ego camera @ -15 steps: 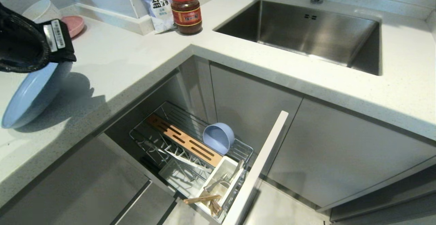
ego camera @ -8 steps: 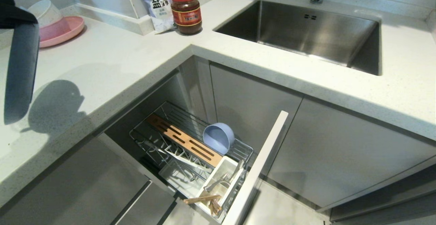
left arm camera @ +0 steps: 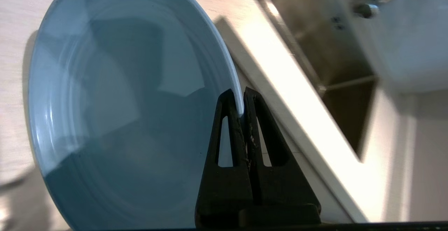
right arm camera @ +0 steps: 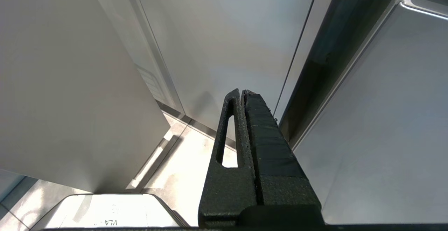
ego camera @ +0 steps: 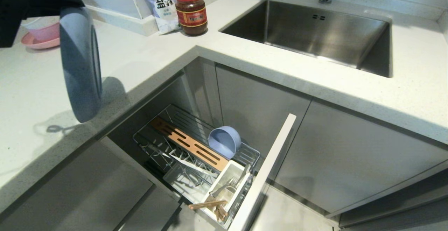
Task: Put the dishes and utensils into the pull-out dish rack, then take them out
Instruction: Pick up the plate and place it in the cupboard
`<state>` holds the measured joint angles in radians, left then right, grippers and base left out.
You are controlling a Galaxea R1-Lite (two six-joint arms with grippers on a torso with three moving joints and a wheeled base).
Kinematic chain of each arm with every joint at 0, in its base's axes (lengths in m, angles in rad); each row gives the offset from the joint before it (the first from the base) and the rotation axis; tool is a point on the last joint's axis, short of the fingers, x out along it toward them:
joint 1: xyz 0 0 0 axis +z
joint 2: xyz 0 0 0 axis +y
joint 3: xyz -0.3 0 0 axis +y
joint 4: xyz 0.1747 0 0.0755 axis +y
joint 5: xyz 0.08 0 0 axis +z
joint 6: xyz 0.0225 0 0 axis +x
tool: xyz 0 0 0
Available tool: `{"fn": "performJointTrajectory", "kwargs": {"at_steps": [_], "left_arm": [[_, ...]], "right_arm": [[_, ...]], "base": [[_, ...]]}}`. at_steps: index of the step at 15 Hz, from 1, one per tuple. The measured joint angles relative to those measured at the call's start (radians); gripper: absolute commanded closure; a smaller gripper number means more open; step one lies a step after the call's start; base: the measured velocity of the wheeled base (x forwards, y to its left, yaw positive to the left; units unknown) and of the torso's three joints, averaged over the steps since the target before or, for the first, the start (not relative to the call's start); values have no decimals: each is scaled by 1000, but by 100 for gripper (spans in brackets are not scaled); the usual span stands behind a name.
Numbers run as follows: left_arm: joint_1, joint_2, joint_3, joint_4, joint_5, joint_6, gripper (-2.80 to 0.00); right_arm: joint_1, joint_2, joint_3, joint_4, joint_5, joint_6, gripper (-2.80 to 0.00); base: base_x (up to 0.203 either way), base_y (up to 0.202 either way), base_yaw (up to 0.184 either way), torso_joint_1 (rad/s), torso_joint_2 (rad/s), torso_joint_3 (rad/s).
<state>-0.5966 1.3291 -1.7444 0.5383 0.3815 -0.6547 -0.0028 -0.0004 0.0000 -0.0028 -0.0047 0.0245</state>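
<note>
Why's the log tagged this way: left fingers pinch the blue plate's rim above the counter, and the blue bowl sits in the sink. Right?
Not quite. The blue bowl sits in the pull-out dish rack, not the sink, as the head view shows. The rest holds: the left gripper pinches the blue plate by its rim above the counter.

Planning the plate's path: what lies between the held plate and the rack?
In the head view, only bare counter edge separates the plate, pinched by the left gripper, from the rack.
</note>
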Motion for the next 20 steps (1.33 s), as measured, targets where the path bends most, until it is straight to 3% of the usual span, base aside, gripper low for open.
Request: {"fn": "performJointTrajectory", "kwargs": {"at_steps": [2,6,8,11,14,20], "left_arm": [[-59,1,67,-124,19,-14,0],[-198,10,164,-293,136,-27,0],[-283,27,216,-378,219,-24,0],[-389,104,269,-497,398,-21,0],[-447,202,326,-590,556,-23,0],[-459,331,458,-817,596,-53,0]], "right_arm": [[0,0,0,0,0,0,0],[0,0,0,0,0,0,0],[0,0,0,0,0,0,0],[0,0,0,0,0,0,0],[1,0,0,0,0,0,0],[1,0,0,0,0,0,0]], "base": [[0,0,0,0,0,0],[0,0,0,0,0,0],[0,0,0,0,0,0],[0,0,0,0,0,0],[0,0,0,0,0,0],[0,0,0,0,0,0]]}}
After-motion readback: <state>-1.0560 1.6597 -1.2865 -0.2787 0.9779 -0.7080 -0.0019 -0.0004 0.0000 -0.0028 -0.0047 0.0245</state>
